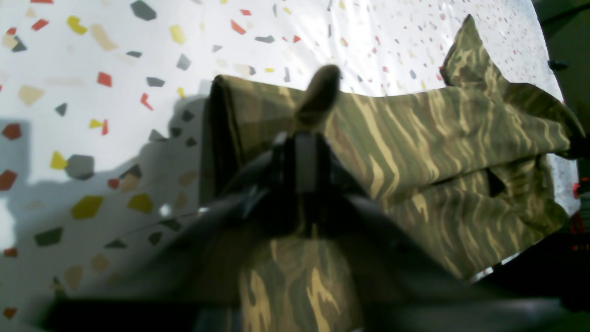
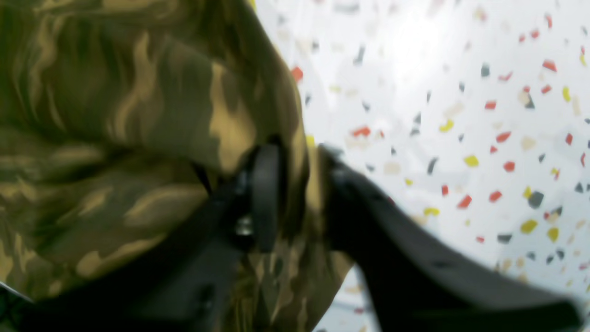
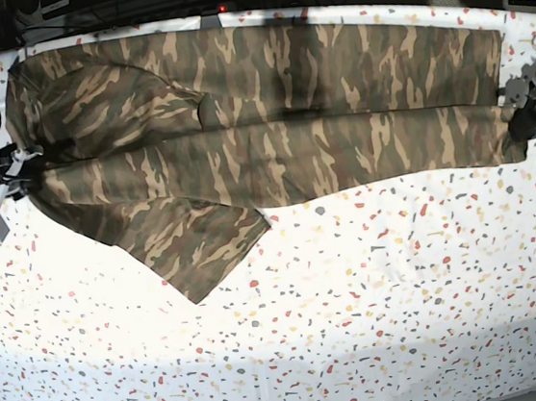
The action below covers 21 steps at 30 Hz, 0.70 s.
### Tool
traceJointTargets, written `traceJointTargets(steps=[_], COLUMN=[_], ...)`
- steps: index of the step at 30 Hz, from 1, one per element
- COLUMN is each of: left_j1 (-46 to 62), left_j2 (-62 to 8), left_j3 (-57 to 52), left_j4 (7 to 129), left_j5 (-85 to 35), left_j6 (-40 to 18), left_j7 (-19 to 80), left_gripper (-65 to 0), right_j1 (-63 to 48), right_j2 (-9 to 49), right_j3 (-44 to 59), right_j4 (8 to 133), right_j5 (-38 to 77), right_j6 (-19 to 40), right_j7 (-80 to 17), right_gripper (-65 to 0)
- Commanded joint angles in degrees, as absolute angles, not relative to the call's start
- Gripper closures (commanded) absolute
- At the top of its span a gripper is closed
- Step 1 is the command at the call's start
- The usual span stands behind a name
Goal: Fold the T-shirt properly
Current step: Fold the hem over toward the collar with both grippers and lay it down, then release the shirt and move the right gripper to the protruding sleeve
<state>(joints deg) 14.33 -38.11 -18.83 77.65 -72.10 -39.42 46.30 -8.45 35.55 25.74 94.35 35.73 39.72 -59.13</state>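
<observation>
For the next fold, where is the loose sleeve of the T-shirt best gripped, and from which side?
Probably at the sleeve's free cuff corners, coming from the table's near edge. The T-shirt lies as a long folded band, and only this sleeve sticks out flat toward that edge, so its hem is open to reach.

Nothing readable anywhere here, no text, labels, brands or numbers on anything in any of the three views.

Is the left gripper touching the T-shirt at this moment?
Touching. The left wrist view shows a pinch of the T-shirt poking up between the fingers of the left gripper, with cloth visible beyond the gripper body.
</observation>
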Motion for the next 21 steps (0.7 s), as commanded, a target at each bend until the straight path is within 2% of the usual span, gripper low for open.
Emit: traceJointTargets(steps=[1, 2, 4, 8, 14, 21], left_j1=[14.0, 14.0, 14.2, 14.2, 14.1, 14.2], left_j2=[-39.6, -39.6, -39.6, -39.6, -38.9, -31.3], left_j3=[-19.6, -19.6, -19.6, -19.6, -19.6, -19.6], left_j4=[78.5, 78.5, 78.5, 78.5, 78.5, 78.5], left_j5=[-73.5, -73.5, -73.5, -73.5, -73.6, -73.6], left_j6=[-40.0, -40.0, -40.0, -40.0, -40.0, -40.0], left_j7=[44.9, 44.9, 45.0, 45.8, 40.6, 40.0], left_gripper=[-16.3, -21.1, -25.2, -25.2, -25.2, -25.2], right_j1=[-7.8, -7.8, -7.8, -7.6, -4.7, 6.2], right_j2=[37.0, 37.0, 37.0, 37.0, 36.5, 26.5], right_j3=[26.3, 26.3, 26.3, 26.3, 26.3, 26.2], right_j4=[95.2, 95.2, 95.2, 95.2, 95.2, 94.3], right_j5=[36.0, 36.0, 36.0, 36.1, 43.4, 40.1], right_j6=[40.0, 40.0, 40.0, 40.0, 40.0, 40.0], right_j7=[-58.6, -58.6, -58.5, -58.4, -47.5, -45.1], right_gripper=[-24.8, -28.9, -32.2, -32.1, -32.1, -32.1])
